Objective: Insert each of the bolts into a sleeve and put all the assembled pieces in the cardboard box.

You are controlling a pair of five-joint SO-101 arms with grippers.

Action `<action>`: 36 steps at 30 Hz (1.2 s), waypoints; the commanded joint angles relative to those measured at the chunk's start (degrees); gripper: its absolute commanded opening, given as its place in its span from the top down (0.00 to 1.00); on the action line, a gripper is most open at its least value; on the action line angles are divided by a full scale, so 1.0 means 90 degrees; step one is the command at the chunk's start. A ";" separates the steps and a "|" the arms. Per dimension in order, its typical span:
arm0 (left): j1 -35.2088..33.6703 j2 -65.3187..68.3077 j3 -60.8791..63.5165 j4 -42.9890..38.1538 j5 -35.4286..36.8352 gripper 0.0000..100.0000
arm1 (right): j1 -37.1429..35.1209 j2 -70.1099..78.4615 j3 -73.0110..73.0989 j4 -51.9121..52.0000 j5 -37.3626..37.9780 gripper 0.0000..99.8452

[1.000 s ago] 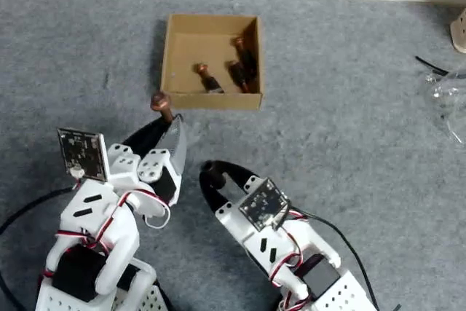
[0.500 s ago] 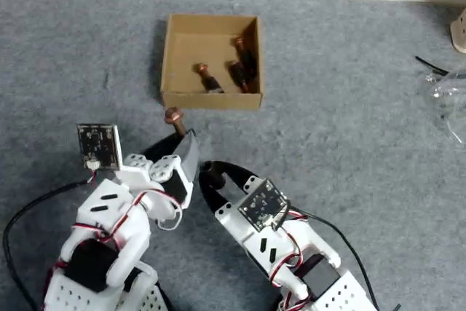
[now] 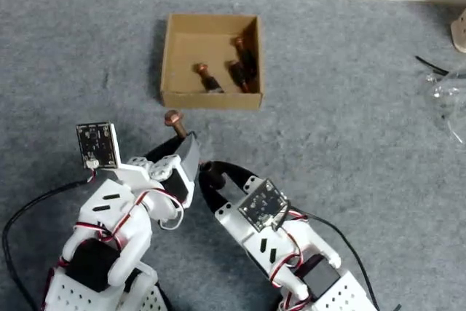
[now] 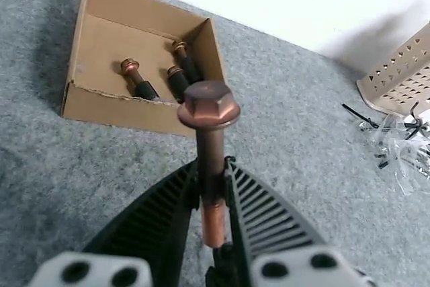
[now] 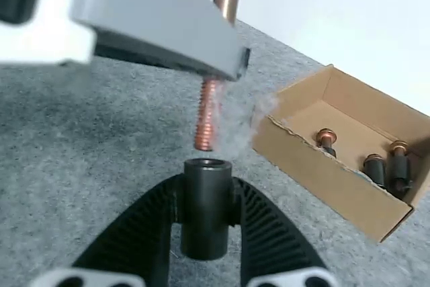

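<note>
While your left gripper (image 4: 211, 163) pinches the copper bolt (image 4: 209, 109) by its shank, head uppermost, your right gripper (image 5: 205, 201) is clamped around the black sleeve (image 5: 205, 226), which stands upright. The bolt's threaded tip hangs just above the sleeve's open mouth, not yet in it. On the grey carpet (image 3: 349, 107), the cardboard box (image 3: 211, 100) sits just beyond them on the far side, with 3 assembled pieces (image 3: 209, 79) lying inside.
</note>
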State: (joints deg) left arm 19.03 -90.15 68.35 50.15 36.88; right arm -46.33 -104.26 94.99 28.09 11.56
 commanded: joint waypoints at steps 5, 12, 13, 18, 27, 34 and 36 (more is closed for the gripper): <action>0.0386 -0.0073 -0.0044 -0.0274 0.0059 1.00 | -0.0073 -0.0122 -0.0103 -0.0220 0.0078 1.00; 0.0552 -0.0044 -0.0034 -0.0283 0.0059 1.00 | 0.0044 -0.0122 -0.0103 -0.0220 0.0068 1.00; 0.0591 -0.0044 -0.0024 -0.0274 0.0059 1.00 | 0.0103 -0.0122 -0.0103 -0.0220 0.0068 1.00; 0.0913 -0.0083 0.0171 -0.0313 0.0059 1.00 | 0.0317 -0.0122 -0.0083 -0.0220 0.0068 1.00; 0.0913 -0.0083 0.0200 -0.0283 0.0059 1.00 | 0.0347 -0.0122 -0.0103 -0.0220 0.0059 1.00; 0.0962 -0.0083 0.1031 -0.0303 0.0020 1.00 | 0.0347 -0.0122 -0.0083 -0.0220 0.0068 1.00; 0.0962 -0.0083 0.1177 -0.0303 0.0010 1.00 | 0.0347 -0.0122 -0.0073 -0.0220 0.0088 1.00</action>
State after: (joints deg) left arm 26.51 -91.03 77.67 47.69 37.41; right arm -44.48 -104.09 94.99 28.18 11.65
